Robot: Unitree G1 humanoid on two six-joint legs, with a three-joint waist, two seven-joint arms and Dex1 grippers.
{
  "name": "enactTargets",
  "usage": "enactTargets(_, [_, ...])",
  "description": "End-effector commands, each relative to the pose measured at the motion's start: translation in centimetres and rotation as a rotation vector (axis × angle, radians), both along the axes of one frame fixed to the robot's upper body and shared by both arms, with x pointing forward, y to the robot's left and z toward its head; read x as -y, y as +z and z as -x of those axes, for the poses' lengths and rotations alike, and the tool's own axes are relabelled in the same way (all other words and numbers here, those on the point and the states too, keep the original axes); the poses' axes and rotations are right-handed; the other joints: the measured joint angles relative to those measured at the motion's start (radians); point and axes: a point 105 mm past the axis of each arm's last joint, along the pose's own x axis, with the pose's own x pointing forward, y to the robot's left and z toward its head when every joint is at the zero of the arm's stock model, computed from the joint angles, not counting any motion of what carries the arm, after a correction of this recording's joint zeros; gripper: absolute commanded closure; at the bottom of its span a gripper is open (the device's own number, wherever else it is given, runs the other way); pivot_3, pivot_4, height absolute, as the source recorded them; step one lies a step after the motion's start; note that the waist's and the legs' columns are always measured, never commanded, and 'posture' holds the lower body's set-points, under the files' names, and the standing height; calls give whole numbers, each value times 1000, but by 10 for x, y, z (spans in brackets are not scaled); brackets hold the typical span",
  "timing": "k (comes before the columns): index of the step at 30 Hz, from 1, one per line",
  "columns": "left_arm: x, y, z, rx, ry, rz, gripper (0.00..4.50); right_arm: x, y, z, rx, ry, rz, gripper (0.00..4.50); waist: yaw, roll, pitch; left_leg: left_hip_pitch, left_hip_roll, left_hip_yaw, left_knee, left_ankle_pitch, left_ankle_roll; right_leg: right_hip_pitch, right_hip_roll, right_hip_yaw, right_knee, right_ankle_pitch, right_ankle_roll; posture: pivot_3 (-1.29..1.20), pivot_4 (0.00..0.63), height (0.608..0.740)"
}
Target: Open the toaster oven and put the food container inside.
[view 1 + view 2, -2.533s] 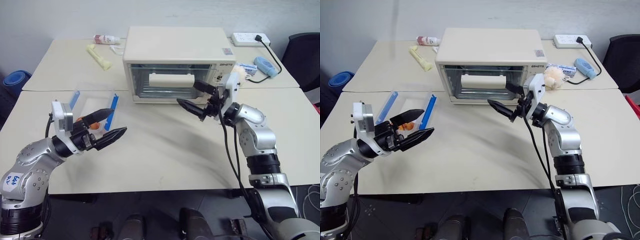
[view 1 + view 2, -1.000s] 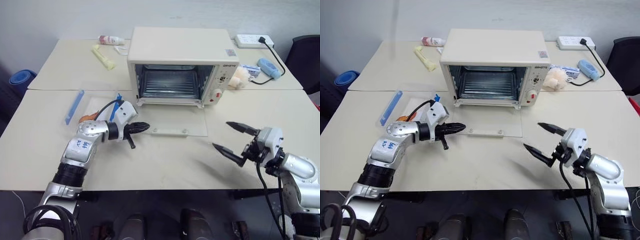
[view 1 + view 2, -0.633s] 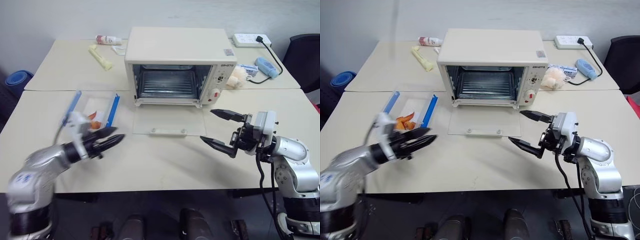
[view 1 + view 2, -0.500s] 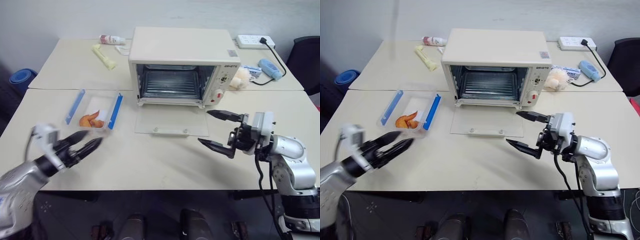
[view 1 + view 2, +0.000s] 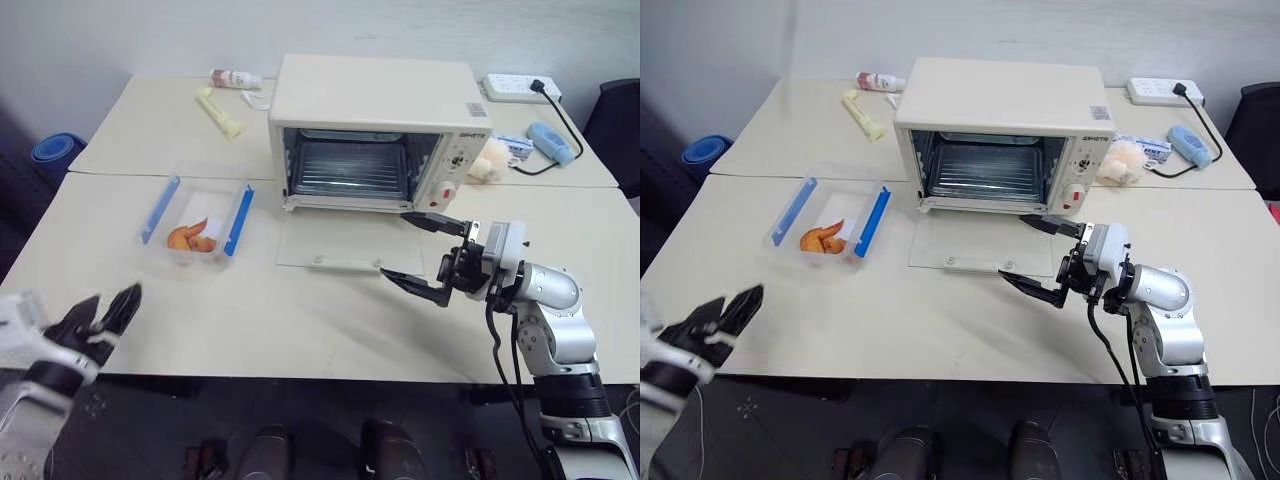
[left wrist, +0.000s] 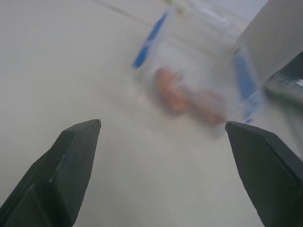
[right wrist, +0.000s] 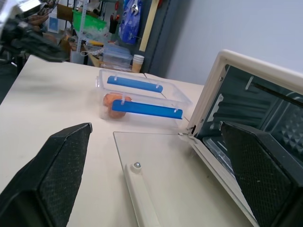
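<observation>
The left gripper [image 5: 100, 318] now hangs at the near left edge of the table [image 5: 300, 320], its two fingers apart and holding nothing. A second ago it was already open and reached near the oven door; since then it has pulled back toward the robot's left. In front of it and a little toward the oven, well apart, stands the food container [image 5: 197, 222], with orange food inside and blue strips on two edges. The right gripper [image 5: 420, 255] has its fingers wide apart and empty, just over the corner of the glass door [image 5: 345, 243], which lies flat open. Behind the door the toaster oven [image 5: 375, 135] shows its wire rack. I judge the opening step done; taking the container is next.
</observation>
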Motion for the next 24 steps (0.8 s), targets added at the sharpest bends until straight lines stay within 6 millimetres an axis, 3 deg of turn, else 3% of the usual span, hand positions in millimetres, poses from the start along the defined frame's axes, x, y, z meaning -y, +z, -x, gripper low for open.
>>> enactTargets(1, [5, -8, -12, -154, 52, 68, 20, 3, 3, 1, 17, 1, 5, 0, -4, 0, 0, 1, 0, 0, 0, 0, 0, 0, 0, 0, 0, 0, 0, 0, 150, 740])
enactTargets(5, [13, 6, -35, -175, 92, 162, 20, 7, -4, 5, -2, -3, 16, 0, -17, 0, 0, 3, 0, 1, -2, 0, -1, 0, 1, 1, 2, 0, 0, 0, 150, 740])
enactTargets(12, [13, 0, -61, -274, 186, 298, 20, 9, -12, 9, -16, -24, 14, 0, -19, 0, 0, 4, 0, 1, -2, 0, -1, 1, 1, 2, 1, 0, 0, 0, 150, 740])
enactTargets(15, [7, -8, -64, -328, 224, 282, 569, 9, -14, 11, -22, -35, 13, 0, -19, 0, 0, 4, -1, 2, -2, 0, -1, 1, 1, 2, 1, 0, 0, 0, 150, 740])
enactTargets(24, [-20, -1, -64, -314, 309, 243, 3258, 13, -16, 11, -19, -70, 7, 0, -22, 0, 0, 5, 0, 9, -3, 0, -2, 1, 2, 4, 0, 0, 0, 0, 150, 740])
